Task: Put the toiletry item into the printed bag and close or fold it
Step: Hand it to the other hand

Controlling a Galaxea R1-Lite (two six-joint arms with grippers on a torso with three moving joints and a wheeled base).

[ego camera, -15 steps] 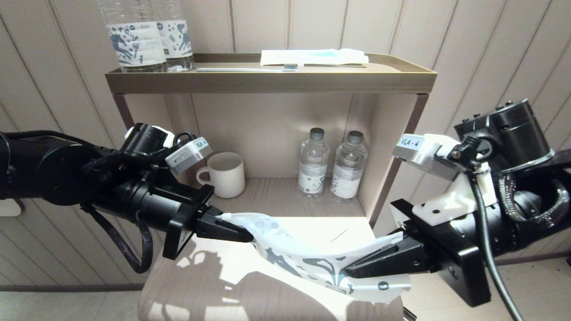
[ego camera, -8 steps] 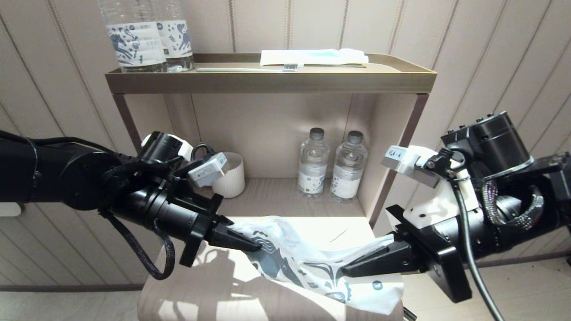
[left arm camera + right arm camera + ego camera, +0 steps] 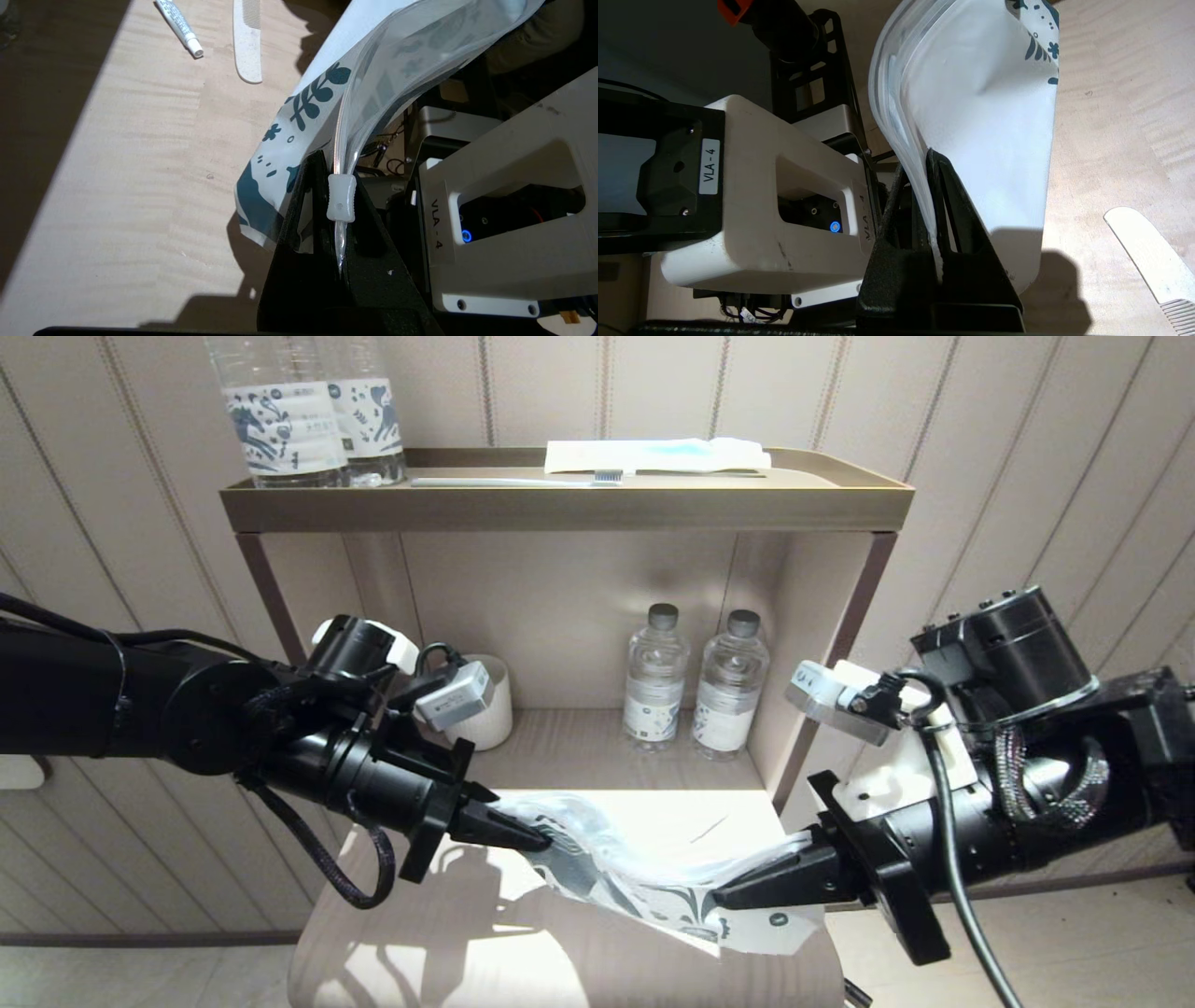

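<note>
Two grippers clamped on the printed bag, held over the table: left gripper at left end, right gripper at right. Only wrist views show white comb lying outside bag; left wrist adds small tube and zip slider at fingertips.

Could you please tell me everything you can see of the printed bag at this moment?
The printed bag is a soft white pouch with dark blue leaf and figure motifs and a clear plastic zip strip carrying a small translucent slider. It hangs slack and crumpled above the sunlit wooden surface, strung between the two arms: the left gripper is shut on one end beside the slider, and the right gripper is shut on the other end. Its mouth bulges slightly between them.
</note>
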